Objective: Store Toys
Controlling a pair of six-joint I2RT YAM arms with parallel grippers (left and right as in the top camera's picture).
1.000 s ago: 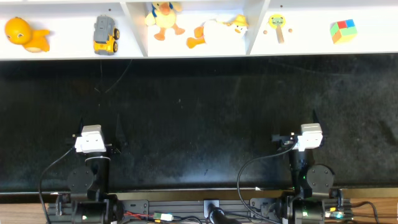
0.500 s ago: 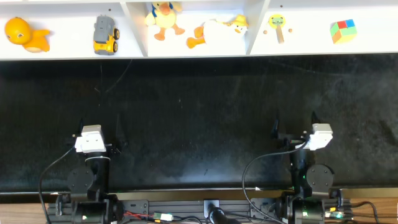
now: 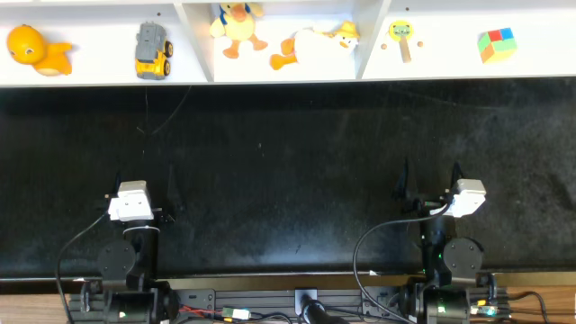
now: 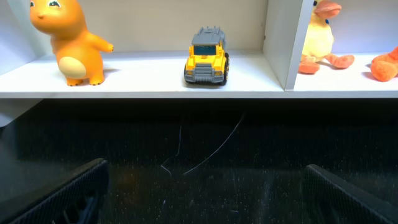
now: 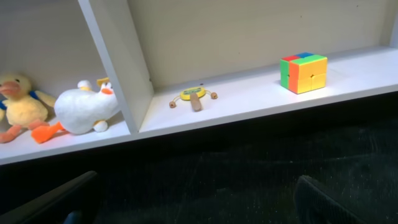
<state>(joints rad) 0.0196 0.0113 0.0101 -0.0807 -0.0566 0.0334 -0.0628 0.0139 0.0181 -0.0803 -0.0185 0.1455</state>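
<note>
left jaws wide apart, empty, over the black mat (image 3: 288,153); right jaws equally wide, empty, touching nothing

**No readable text anywhere**

Looked over everything from my side and honestly there's no writing, number or label I can make out. The yellow truck (image 4: 206,56) has nothing legible on it, the colour cube (image 5: 303,72) is just plain coloured squares, and the white shelf (image 3: 99,74) has no sign or tag I can read.
</note>
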